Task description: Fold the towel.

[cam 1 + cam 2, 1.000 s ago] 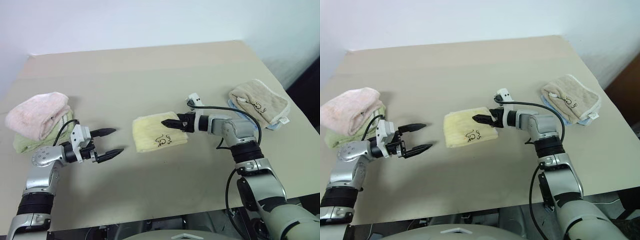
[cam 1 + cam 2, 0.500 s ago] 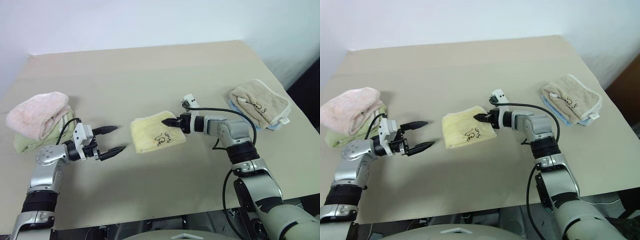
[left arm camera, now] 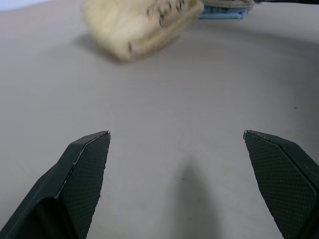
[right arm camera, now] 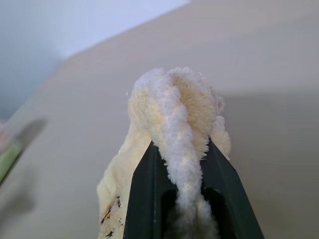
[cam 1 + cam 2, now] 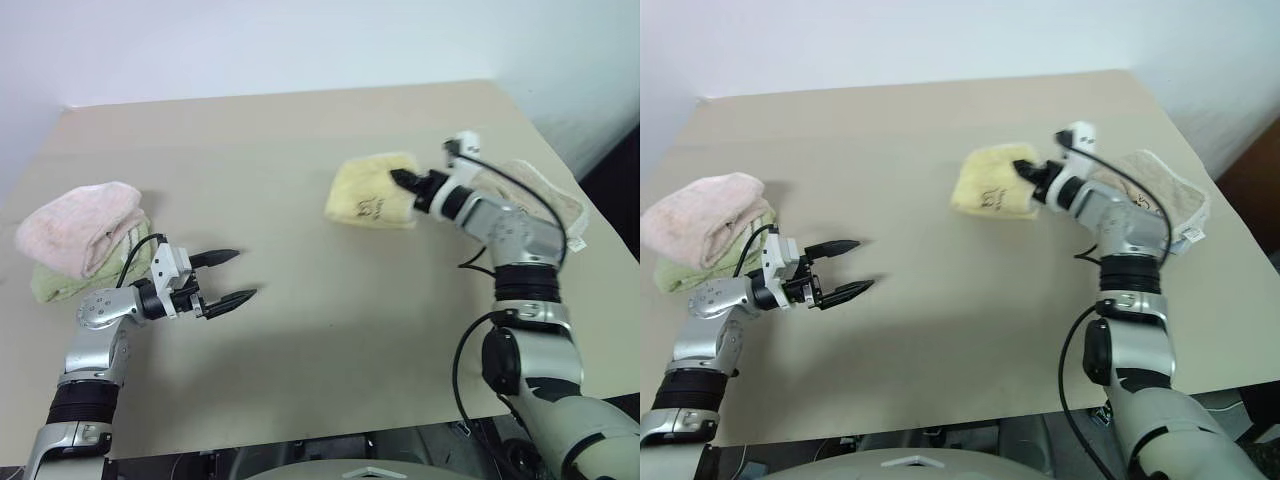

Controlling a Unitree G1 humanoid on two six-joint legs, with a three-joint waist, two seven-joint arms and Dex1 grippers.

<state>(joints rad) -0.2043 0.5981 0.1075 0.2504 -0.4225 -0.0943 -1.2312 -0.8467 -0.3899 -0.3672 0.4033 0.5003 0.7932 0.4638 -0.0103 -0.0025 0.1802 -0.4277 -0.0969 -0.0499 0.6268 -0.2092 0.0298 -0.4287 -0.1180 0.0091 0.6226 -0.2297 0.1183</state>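
Towel (image 5: 372, 192): pale yellow, folded into a thick bundle, dark embroidered mark facing the near side; hangs clear of the bench (image 5: 300, 330), over its far right part.
Right claw (image 5: 402, 181): clamped tight on the towel's piped edge; in the right wrist view both black fingers (image 4: 144, 189) pinch the whitish fold between them.
Left claw (image 5: 226, 277): spread wide, gripping nothing, level just above the bench on the near left side, pointing toward the middle.
Beige towel (image 5: 545, 195): folded, at the right edge, partly behind the right arm.
Pink towel (image 5: 78, 227): folded, stacked on a light green towel (image 5: 50, 283) at the left edge.
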